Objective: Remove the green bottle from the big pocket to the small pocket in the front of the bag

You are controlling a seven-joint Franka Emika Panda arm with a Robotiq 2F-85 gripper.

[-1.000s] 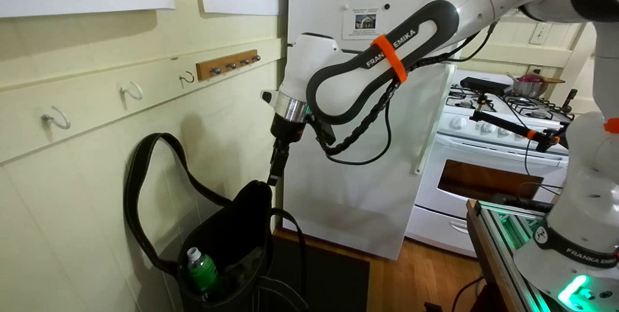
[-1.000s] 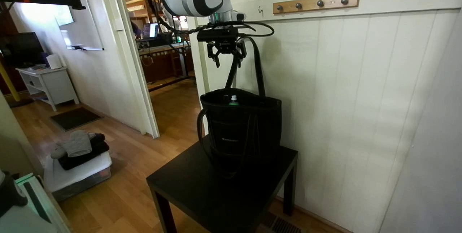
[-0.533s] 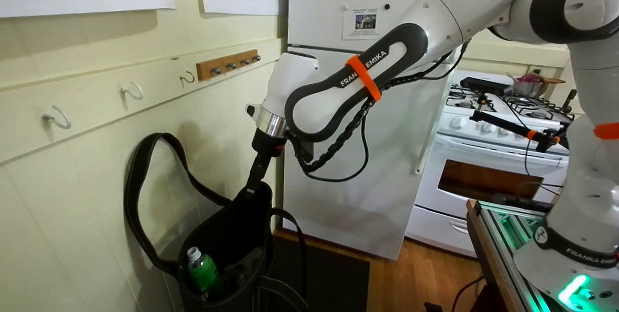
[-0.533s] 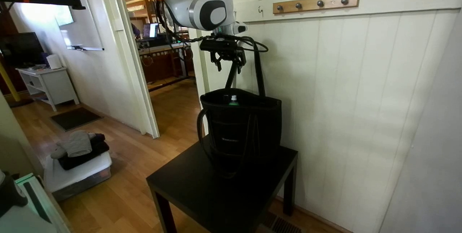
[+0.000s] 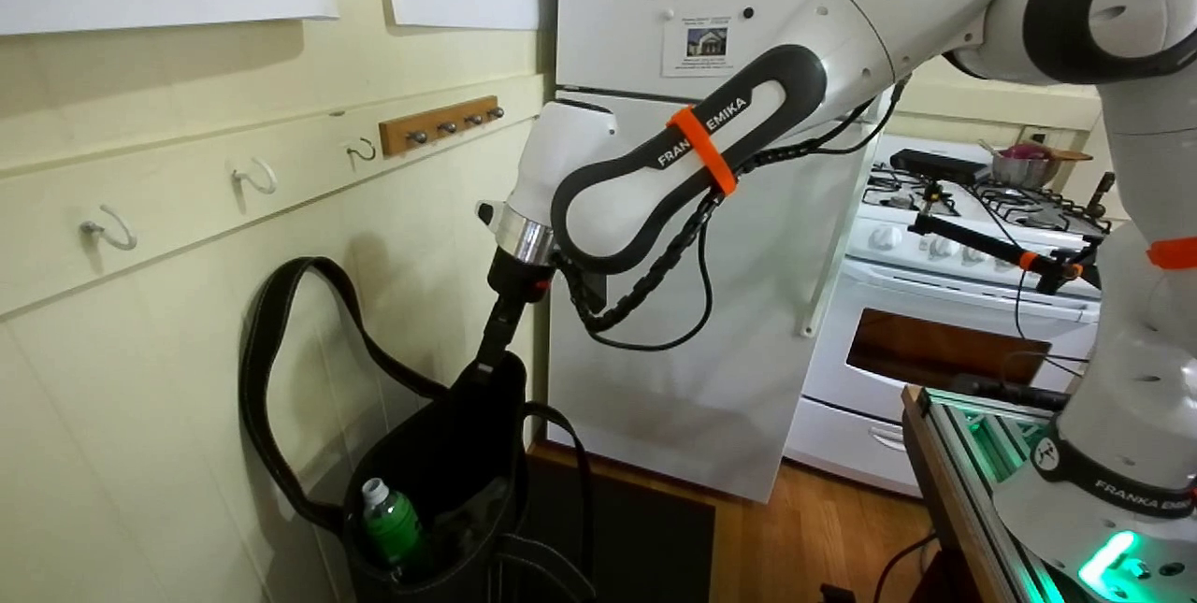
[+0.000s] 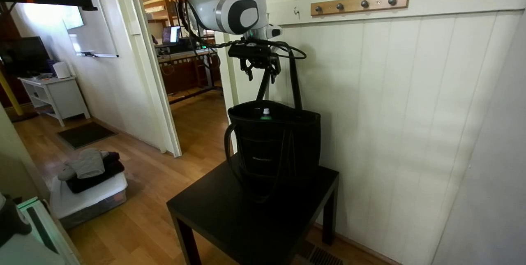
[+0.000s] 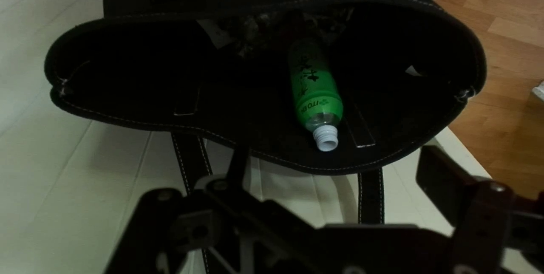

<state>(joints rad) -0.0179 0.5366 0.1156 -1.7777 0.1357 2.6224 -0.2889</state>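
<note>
Bottle [image 7: 316, 91] with a green label and a white neck leans inside the black bag [image 6: 306, 146], in the main compartment. In the wrist view the neck tilts toward the wall-side edge of the bag's mouth, right of its middle; whether it touches the lining cannot be told. Deep in the bag, beside the bottle's lower end, lies some pale crinkled stuff [image 7: 250, 28], too dim to name.

The gripper [image 6: 261, 77] hangs above the bag, tips downward, apart from the bottle. Its fingers [image 7: 441, 184] are spread wide. In an exterior view the tips overlap the far end of the bag's rim [image 5: 512, 369]; contact there cannot be made out. The arm [image 5: 870, 23] stretches toward the bag, an orange band [image 5: 703, 150] around one of its links.

The bag stands upright on a dark table [image 6: 246, 228], next to a pale panelled wall [image 6: 390, 92]. One strap [image 5: 254, 360] rises in a loop on the wall side, and another strap [image 5: 584, 469] curves down at the front. Above on the wall runs a wooden rack [image 6: 353, 5] with four knobs. Past the bag, in an exterior view, stand a white refrigerator [image 5: 655, 397] and a white stove [image 5: 944, 346]. A lidded plastic box [image 6: 90, 207] with folded cloth [image 6: 91, 164] on it sits on the wooden floor [image 6: 144, 183]
</note>
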